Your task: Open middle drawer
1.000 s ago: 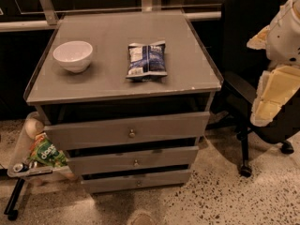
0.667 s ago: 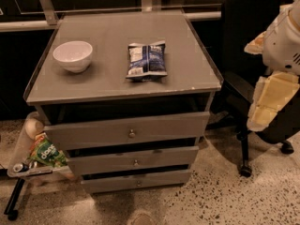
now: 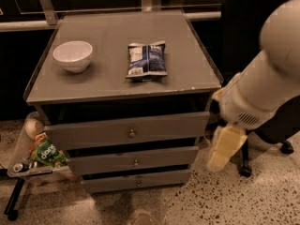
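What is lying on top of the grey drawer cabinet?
A white bowl at the left and a blue snack bag near the centre. What lies under the bag is covered. The gripper hangs right of the cabinet, beside the middle drawer.

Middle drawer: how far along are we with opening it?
Done: nothing visible yet. The middle drawer looks closed, its front sitting no further out than the drawer above. In hand: the gripper hangs off the right side of the cabinet, about level with that drawer and apart from its knob. Left: reach the knob, grasp it and pull the drawer out.
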`<state>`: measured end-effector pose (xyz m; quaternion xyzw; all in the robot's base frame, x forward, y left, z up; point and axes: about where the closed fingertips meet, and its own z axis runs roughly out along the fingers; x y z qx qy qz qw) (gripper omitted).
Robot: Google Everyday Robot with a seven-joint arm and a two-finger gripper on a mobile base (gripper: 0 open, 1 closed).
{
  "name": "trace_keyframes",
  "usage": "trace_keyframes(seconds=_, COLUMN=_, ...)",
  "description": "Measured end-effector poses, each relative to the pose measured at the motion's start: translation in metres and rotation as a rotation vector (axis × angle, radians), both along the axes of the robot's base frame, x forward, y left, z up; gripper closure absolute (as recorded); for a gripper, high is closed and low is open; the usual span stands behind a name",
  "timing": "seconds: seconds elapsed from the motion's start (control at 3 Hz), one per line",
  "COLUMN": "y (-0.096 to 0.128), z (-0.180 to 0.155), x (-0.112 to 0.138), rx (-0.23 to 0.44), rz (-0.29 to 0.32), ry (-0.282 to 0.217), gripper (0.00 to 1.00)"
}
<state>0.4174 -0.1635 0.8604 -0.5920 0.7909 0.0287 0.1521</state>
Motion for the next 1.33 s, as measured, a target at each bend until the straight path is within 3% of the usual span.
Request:
trace_keyframes(seconds=0.33, y=0.022, z=-0.068, x=-0.003, rx=0.018, rz=-0.007, ry=0.049, gripper=0.00)
trace_keyframes(seconds=0.67, y=0.022, z=-0.068, x=-0.003, rx=0.018, rz=-0.007, ry=0.049, gripper=0.00)
trace_keyframes(seconds=1.0, y=0.041, z=-0.100, x=-0.012, rx=0.047, rz=-0.003, ry=0.089, gripper=0.00)
trace_keyframes(seconds=1.33, y=0.076, z=-0.158, x=-0.015, rx=0.089, rz=0.000, ry=0.141, gripper=0.00)
